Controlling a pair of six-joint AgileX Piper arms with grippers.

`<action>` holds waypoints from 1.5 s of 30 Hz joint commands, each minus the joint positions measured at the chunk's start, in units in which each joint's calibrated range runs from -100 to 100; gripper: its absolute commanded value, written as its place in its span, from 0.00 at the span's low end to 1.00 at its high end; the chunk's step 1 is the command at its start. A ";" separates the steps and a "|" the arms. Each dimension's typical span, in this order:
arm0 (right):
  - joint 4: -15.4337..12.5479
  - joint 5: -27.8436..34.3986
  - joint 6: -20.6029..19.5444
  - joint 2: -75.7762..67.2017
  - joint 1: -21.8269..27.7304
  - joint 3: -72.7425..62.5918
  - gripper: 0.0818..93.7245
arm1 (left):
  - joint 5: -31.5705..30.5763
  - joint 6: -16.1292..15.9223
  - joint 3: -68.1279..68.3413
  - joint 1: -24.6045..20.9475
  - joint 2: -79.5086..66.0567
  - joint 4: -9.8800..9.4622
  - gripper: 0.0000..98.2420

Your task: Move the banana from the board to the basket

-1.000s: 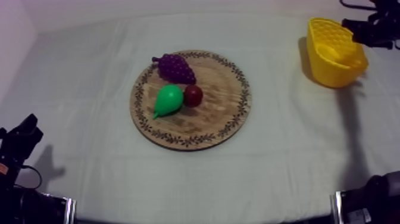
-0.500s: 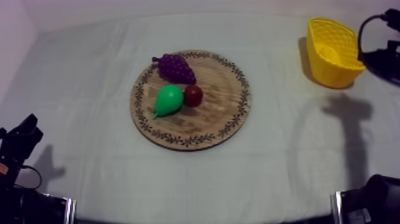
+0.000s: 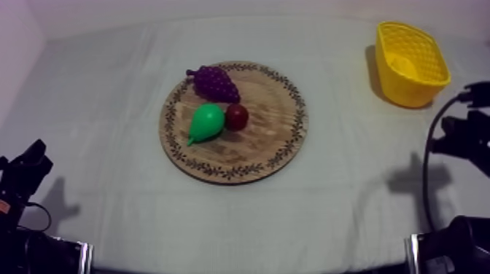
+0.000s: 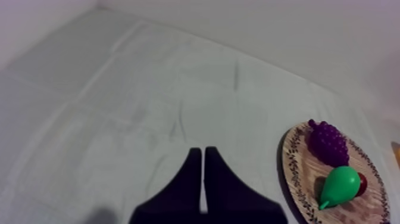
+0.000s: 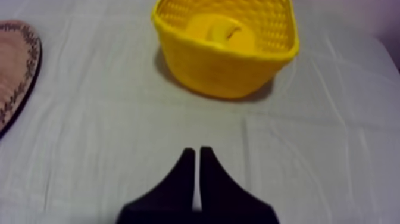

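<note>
A pale grey-white cloth (image 3: 109,87) covers the table. At the centre of the top view, a light brown wooden board (image 3: 273,127) has a ring of dark leafy sprigs around its rim. On it are deep purple grapes (image 3: 215,82), a bright green pear (image 3: 206,122) and a small red fruit (image 3: 236,116), dark in tone. At the upper right is a yellow basket (image 3: 410,91) with a lattice weave. The banana (image 5: 221,31) inside is the same yellow. The left gripper (image 4: 202,152) and right gripper (image 5: 196,152) are black.
</note>
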 commanded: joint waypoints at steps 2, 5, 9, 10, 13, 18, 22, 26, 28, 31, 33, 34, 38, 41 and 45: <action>8.98 6.79 -10.54 -9.09 -1.22 1.67 0.01 | 0.02 -0.02 0.03 -0.03 -0.03 -0.01 0.00; 13.38 11.23 -15.80 -13.96 -3.07 2.44 0.01 | 0.02 -0.02 0.03 -0.03 -0.03 -0.01 0.00; 15.69 15.63 -18.64 -20.96 -4.67 4.57 0.01 | 0.02 -0.02 0.03 -0.03 -0.03 -0.01 0.00; 15.98 17.06 -19.10 -22.62 -4.88 4.81 0.01 | 0.02 -0.02 0.03 -0.03 -0.03 -0.01 0.00; 15.90 20.72 -19.44 -26.74 -5.20 5.10 0.01 | 0.02 -0.02 0.03 -0.03 -0.03 -0.01 0.00; 15.50 23.94 -20.24 -31.40 -4.86 4.89 0.01 | 0.02 -0.02 0.03 -0.03 -0.03 -0.01 0.00; 15.43 25.61 -19.68 -33.55 -4.68 4.55 0.01 | 0.02 -0.02 0.03 -0.03 -0.03 -0.01 0.00; 15.41 26.13 -19.30 -34.26 -4.13 4.51 0.01 | 0.02 -0.02 0.03 -0.03 -0.03 -0.01 0.00; 15.40 25.86 -18.76 -34.38 -4.02 4.60 0.01 | 0.02 -0.02 0.03 -0.03 -0.03 -0.01 0.00; 15.28 23.59 -15.65 -34.45 -3.95 5.10 0.01 | 0.02 -0.02 0.03 -0.03 -0.03 -0.01 0.00; 15.24 22.83 -13.01 -34.47 -3.93 5.25 0.01 | 0.02 -0.02 0.03 -0.03 -0.03 -0.01 0.00; 15.23 22.62 -11.84 -34.47 -3.93 5.29 0.01 | 0.02 -0.02 0.03 -0.03 -0.03 -0.01 0.00; 15.21 22.23 -9.39 -34.48 -3.92 5.36 0.01 | 0.02 -0.02 0.03 -0.03 -0.03 -0.01 0.00; 15.20 22.15 -9.33 -34.48 -3.92 5.44 0.01 | 0.02 -0.02 0.03 -0.03 -0.03 -0.01 0.00; 15.20 22.11 -9.24 -34.48 -3.92 5.48 0.01 | 0.02 -0.02 0.03 -0.03 -0.03 -0.01 0.00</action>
